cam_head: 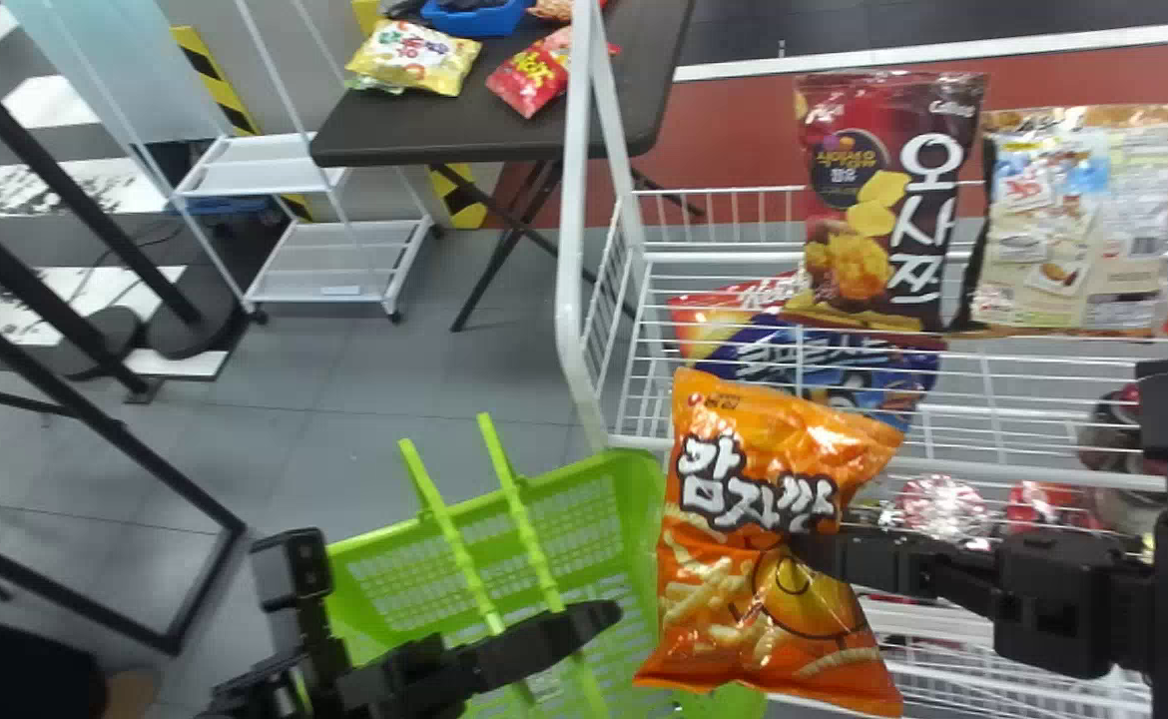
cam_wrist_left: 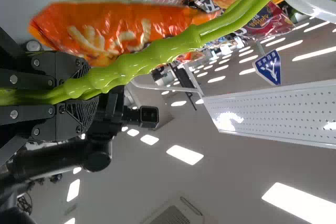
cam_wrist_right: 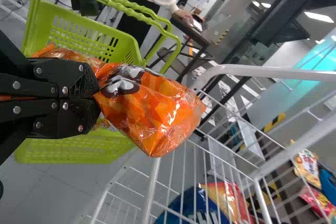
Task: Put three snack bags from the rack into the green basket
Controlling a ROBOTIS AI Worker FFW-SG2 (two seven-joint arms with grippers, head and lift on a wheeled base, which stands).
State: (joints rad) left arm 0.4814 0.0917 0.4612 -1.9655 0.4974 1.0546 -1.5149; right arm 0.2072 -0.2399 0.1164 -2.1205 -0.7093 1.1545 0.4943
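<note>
My right fingers are pressing together on the orange snack bag, pinching it near mid-height at its side; its body is bulging out past their tips. The bag is hanging nearly upright, slightly tilted, overlapping in the head view the near corner of the rack and the end of the green basket; whether it is clearing the rim, I cannot tell. My left fingers are clamping shut across the basket's two raised green handles, holding them side by side above the basket. Just behind the orange bag, a blue bag and a red-and-yellow bag are lying low in the rack's wire. Higher up, a dark red bag and a beige bag are standing upright, side by side. Well apart, beyond the rack, a dark bench is carrying a yellow bag, a red bag and a blue tray. A white cart is standing near it.
</note>
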